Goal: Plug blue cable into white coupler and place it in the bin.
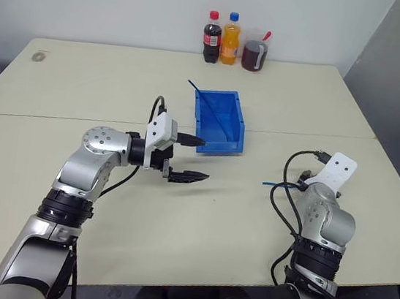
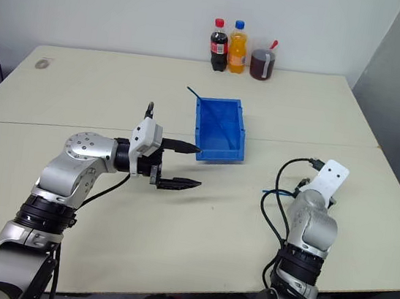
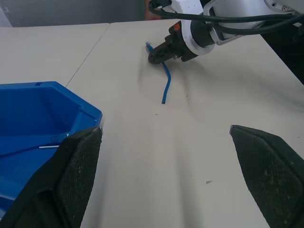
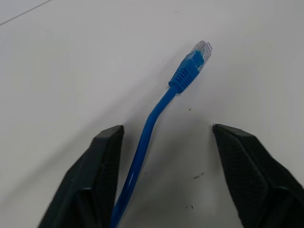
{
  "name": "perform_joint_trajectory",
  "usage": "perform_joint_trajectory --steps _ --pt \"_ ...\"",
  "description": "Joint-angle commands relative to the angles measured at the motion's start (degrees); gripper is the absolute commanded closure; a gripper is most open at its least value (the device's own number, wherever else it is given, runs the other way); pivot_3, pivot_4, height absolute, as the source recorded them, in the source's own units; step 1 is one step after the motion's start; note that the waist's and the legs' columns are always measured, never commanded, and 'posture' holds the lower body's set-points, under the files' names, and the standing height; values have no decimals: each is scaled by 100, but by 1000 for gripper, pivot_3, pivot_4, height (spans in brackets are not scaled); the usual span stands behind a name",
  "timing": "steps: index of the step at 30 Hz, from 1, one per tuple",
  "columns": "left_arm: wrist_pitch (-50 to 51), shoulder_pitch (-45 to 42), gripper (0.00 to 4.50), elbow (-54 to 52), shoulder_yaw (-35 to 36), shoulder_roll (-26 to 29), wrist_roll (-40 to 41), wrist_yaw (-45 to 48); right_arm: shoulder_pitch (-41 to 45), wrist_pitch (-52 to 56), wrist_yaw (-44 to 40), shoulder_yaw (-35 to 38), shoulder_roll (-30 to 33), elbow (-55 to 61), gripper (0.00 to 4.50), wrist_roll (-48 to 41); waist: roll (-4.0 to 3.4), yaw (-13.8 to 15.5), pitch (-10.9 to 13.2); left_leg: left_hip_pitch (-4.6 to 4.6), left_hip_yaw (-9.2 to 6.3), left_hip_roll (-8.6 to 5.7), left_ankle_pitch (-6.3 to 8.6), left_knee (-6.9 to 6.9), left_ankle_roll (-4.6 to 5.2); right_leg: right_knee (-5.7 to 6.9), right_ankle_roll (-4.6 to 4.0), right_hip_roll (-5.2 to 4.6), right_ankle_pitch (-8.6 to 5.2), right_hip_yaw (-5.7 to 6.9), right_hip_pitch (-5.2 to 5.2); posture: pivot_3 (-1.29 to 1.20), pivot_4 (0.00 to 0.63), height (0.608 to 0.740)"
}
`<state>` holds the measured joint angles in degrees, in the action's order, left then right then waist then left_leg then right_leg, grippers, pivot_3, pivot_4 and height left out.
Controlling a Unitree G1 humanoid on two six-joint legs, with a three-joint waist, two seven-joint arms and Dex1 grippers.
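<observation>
Right tool (image 4: 164, 178) spread around the blue cable (image 4: 156, 118) near the surface's right edge; left tool (image 3: 166, 180) spread beside the bin (image 1: 222, 123).

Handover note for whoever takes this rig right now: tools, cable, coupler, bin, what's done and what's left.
Left tool: open, empty, raised over the table just in front of the bin.
Right tool: fingers apart on either side of the blue cable, low over the table; no grip visible yet.
Blue cable: lies on the table to the right of the bin, clear plug end free beyond the right tool's fingertips.
White coupler: I cannot pick it out.
Bin: on the table's middle, with a thin dark stick inside leaning over its back edge.
Done: nothing plugged.
Left: grasp cable, mate with coupler, place in bin.
</observation>
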<state>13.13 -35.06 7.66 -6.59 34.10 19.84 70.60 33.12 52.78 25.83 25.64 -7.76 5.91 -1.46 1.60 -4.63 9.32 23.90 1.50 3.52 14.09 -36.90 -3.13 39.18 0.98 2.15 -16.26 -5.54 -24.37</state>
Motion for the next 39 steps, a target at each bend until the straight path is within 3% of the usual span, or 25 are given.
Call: perform_joint_trajectory --steps 1,9,13,16,19,22,23,26,28,32,36,39 --pt "-55 -42 0 -91 104 27 8 -9 85 -138 79 -54 -98 85 2559 -99 0 0 0 0 0 0 0 0 0 1 0 0 0 0 0 0 150 740" --pt "51 -99 0 -58 124 -38 24 -102 -118 -128 26 -137 -2 274 4447 -136 0 0 0 0 0 -1 0 -3 0 5 0 0 0 1 0 0 150 740" --pt "138 -7 0 -196 130 -18 43 -154 -359 -25 -332 -395 384 578 4492 -126 0 1 0 0 0 -1 0 -4 0 5 0 0 0 0 0 0 150 740" --pt "321 254 0 -534 230 135 154 -166 -658 178 -1583 -1057 1383 878 4492 -328 -1 0 0 0 2 -4 0 -5 0 4 0 -1 0 -1 0 0 150 740" --pt "591 754 0 -1062 491 377 337 -255 -1163 -100 -3682 -2164 3047 1200 4492 -655 -2 1 1 0 7 -6 0 -4 0 -5 2 -5 0 -3 2 0 150 740" --pt "730 1868 0 -1827 1025 700 427 -516 -1633 -2162 -6108 -3107 5099 1060 4492 -335 -7 -13 3 -4 2 0 2 -2 3 -10 3 2 -1 2 5 0 150 740" --pt "741 2237 0 -2043 1192 771 435 -624 -1648 -2830 -6660 -3304 5528 902 4492 -252 -11 -25 6 -9 4 3 6 1 10 -14 7 3 -4 1 8 0 150 740" --pt "850 3292 0 -2764 1606 750 517 -1028 -1250 -4365 -7524 -3762 5914 219 4492 -43 -1 -67 11 -35 9 11 13 0 22 -12 27 4 -18 -11 24 0 150 740" --pt "825 4461 0 -3597 1915 394 441 -1617 -579 -5960 -7845 -4376 5673 -569 4492 498 26 -96 32 -57 2 16 13 -6 22 -7 27 -1 -18 -7 45 0 150 740" --pt "649 6846 0 -5092 1998 -963 -140 -3222 864 -8477 -7283 -5560 4528 -2580 4492 1975 73 -170 61 -139 9 19 12 -7 22 -10 26 -25 -11 -22 117 0 150 740" --pt "373 7984 0 -5663 1539 -1788 -652 -4040 1613 -9822 -6045 -6075 3917 -3918 4492 3272 86 -18 70 -140 15 10 2 -16 31 -10 24 -35 -4 -41 115 0 150 740" --pt "-180 9035 0 -5923 676 -2623 -1354 -4993 2059 -10238 -3604 -6954 3487 -4402 4492 5321 105 33 56 -139 29 1 -3 -24 37 -15 -15 -63 -27 -47 106 0 150 740"
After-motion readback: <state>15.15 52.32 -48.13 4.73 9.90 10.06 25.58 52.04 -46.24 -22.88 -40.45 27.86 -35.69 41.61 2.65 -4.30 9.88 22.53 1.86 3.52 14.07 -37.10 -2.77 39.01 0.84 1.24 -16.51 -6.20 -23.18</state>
